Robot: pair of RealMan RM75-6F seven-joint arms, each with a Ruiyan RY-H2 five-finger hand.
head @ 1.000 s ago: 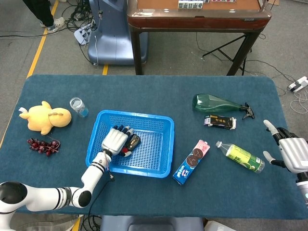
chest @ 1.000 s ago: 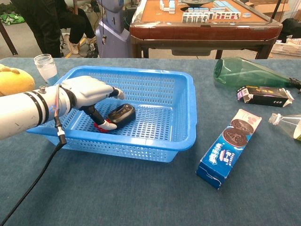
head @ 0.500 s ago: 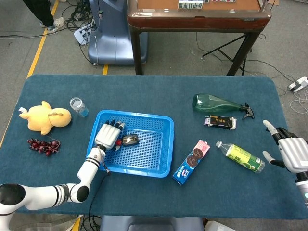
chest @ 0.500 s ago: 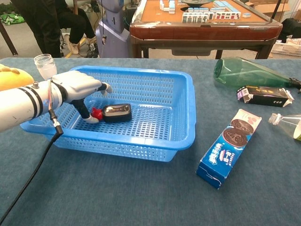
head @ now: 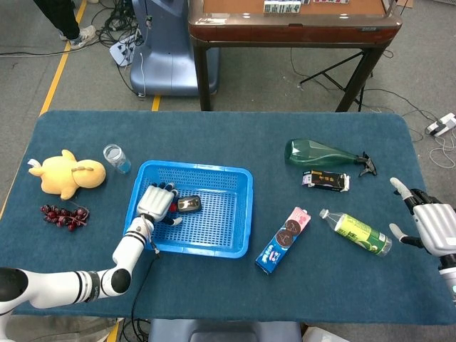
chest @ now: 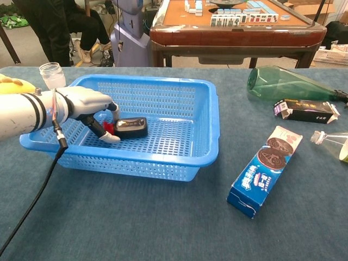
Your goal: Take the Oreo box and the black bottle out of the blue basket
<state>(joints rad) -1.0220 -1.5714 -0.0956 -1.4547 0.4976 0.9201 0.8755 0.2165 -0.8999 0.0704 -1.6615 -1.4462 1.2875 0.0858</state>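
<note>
Lying on its side inside the blue basket (chest: 163, 87), near the basket's left wall, black bottle (chest: 130, 127) is small and squat, dark glossy body with a pale label strip, red cap end toward the left hand (chest: 87, 103). Left hand reaches over the basket's left rim, fingers curled down around the cap end; fingertips touch the bottle, but whether it is really gripped cannot be told. Head view shows the same: left hand (head: 156, 203) just beside the bottle (head: 189, 204), basket (head: 214, 246) toward the surface's left half.

Oreo box (chest: 265, 170) already out, lying flat on the surface right of the basket, blue carton with cookie picture and pink top end, angled; in head view (head: 283, 239) just off the basket's right front corner. Right hand (head: 427, 224) hovers at the surface's right edge, fingers spread, holding nothing.

Vs earlier frames: basket has slid left and a bit back, its right wall now further from the Oreo box. Bottle turned and moved with the hand toward the basket's left wall. Left hand pulled back leftward. Oreo box and right hand unchanged.
</note>
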